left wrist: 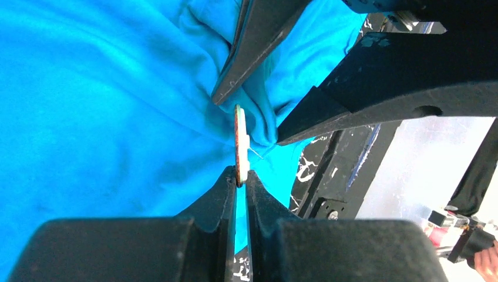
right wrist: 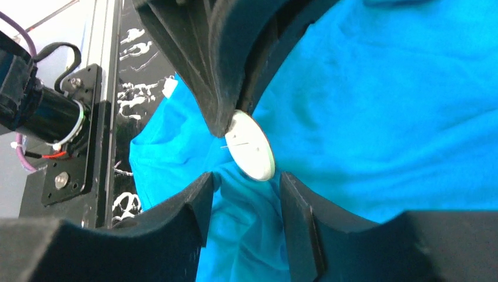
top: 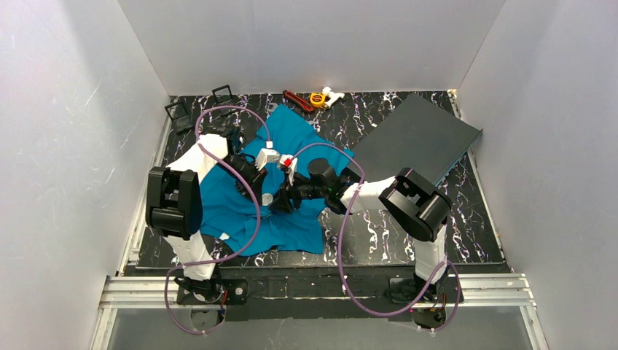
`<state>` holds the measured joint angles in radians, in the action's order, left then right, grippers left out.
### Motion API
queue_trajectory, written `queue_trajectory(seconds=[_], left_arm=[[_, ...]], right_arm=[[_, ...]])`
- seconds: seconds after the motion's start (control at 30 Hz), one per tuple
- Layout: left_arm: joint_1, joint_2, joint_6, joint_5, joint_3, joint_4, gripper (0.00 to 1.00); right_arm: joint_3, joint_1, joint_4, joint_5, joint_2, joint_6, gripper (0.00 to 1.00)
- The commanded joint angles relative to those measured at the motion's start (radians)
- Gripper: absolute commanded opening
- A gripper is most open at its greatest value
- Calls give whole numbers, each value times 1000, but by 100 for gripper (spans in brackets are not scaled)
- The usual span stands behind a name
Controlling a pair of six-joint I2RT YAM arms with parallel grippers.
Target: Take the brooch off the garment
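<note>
The teal-blue T-shirt, the garment (top: 291,138), lies spread on the black marbled table (top: 379,226), left of centre. The brooch (right wrist: 251,147) is a round white disc, seen edge-on in the left wrist view (left wrist: 239,141). My left gripper (left wrist: 239,178) is shut on the brooch's edge, and its fingers (right wrist: 226,82) come in from the top of the right wrist view. My right gripper (right wrist: 244,194) is half open around a bunched fold of the garment (right wrist: 246,235) just under the brooch. Both grippers meet over the shirt's middle in the top view (top: 273,200), where the brooch itself is visible.
A flat dark grey board (top: 419,138) lies at the back right. A red-and-black tool (top: 297,100), a yellow tape measure (top: 318,98) and a white piece (top: 331,95) sit by the back wall. Two small black frames (top: 178,113) stand at the back left.
</note>
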<state>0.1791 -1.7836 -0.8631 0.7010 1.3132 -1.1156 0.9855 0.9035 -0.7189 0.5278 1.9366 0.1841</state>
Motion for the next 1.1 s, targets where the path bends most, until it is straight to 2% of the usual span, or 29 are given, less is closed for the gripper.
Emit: queue_trajectory(seconds=[0.0, 0.17, 0.5, 0.73, 0.83, 1.07], left_arm=[[4, 78, 25, 37, -14, 35, 0], [5, 94, 50, 32, -20, 78, 0], [-9, 107, 75, 98, 19, 95, 0], [-3, 78, 13, 218, 80, -22, 0], [30, 66, -3, 266, 102, -76, 0], [83, 70, 40, 367, 105, -92, 0]], right_arm=[[-25, -15, 49, 23, -34, 27, 55], [-42, -28, 53, 32, -35, 26, 58], [-5, -125, 87, 72, -129, 27, 74], [52, -223, 263, 176, -213, -10, 77], [91, -228, 409, 224, -248, -60, 77], [91, -239, 553, 299, -327, -8, 78]])
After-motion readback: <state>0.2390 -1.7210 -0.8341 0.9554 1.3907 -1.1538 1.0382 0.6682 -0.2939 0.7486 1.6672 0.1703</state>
